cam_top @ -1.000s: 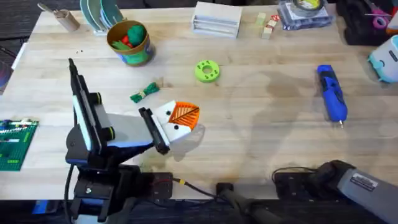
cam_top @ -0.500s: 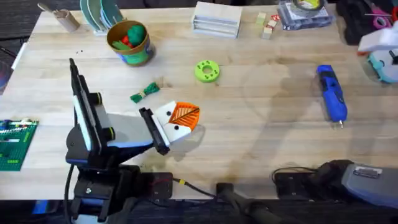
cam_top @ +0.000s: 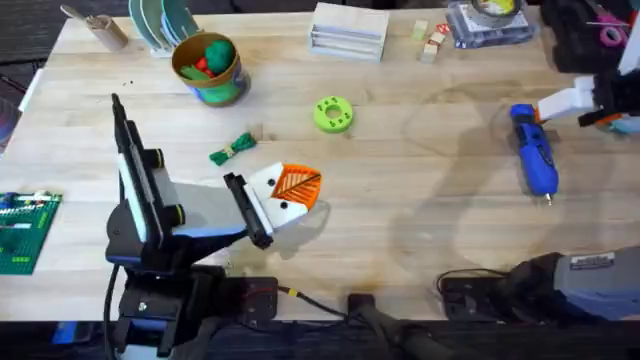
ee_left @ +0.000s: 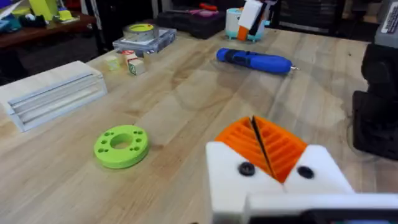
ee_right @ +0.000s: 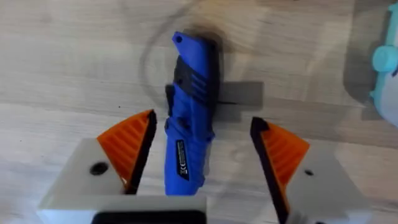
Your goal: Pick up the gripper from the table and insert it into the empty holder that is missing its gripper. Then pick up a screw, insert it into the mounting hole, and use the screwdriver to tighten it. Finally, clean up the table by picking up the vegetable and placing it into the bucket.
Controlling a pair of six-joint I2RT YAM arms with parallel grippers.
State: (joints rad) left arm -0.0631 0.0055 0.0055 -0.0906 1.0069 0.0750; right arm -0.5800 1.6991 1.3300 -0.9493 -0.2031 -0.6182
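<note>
Overhead: the small round yellow-rimmed bucket holds red and green toy food; the slender green toy vegetable lies on the table. The right gripper has moved in beside the blue pen-shaped screwdriver. Left wrist: left gripper pads together. Right wrist: fingers apart, the screwdriver in view

Bright even light, soft shadows on table, blurred screwdriver close up

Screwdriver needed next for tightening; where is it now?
In the overhead view the screwdriver lies on the table's right side, just left of the open jaws of the right gripper.
</note>
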